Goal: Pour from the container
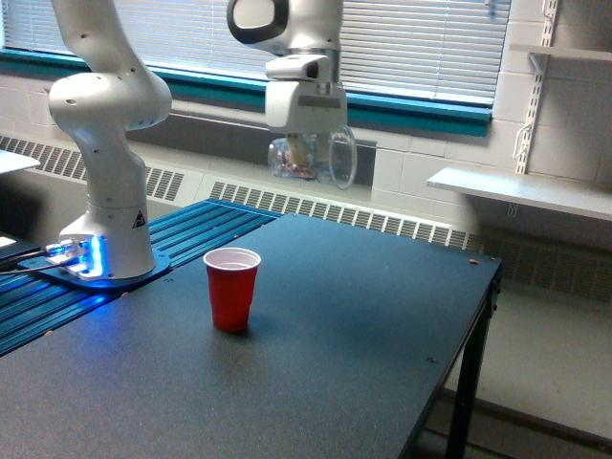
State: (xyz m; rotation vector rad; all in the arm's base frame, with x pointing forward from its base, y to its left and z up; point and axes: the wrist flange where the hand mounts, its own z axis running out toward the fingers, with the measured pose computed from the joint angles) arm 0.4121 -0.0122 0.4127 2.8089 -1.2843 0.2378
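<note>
Container held on its side above the table

Gripper (304, 153) hangs from the white arm (110, 105) in the upper middle of the exterior view, its fingers closed on the container (313, 159), a clear plastic cup held in the air well above the table (316, 363). The container lies on its side: its long axis runs roughly level, with the wide round rim facing the exterior view's right and the rounded base toward the exterior view's left. Something small and reddish-brown sits inside it near the base end; what it is cannot be told. The fingers themselves are mostly hidden behind the clear wall, so only the grip across the body can be made out.

Below and to the exterior view's left of the container, the red cup (232, 288) stands upright on the dark table, white inside, well apart from the container. The arm's base sits on a blue slatted platform (191, 234) at the exterior view's left, lit blue at its foot
</note>
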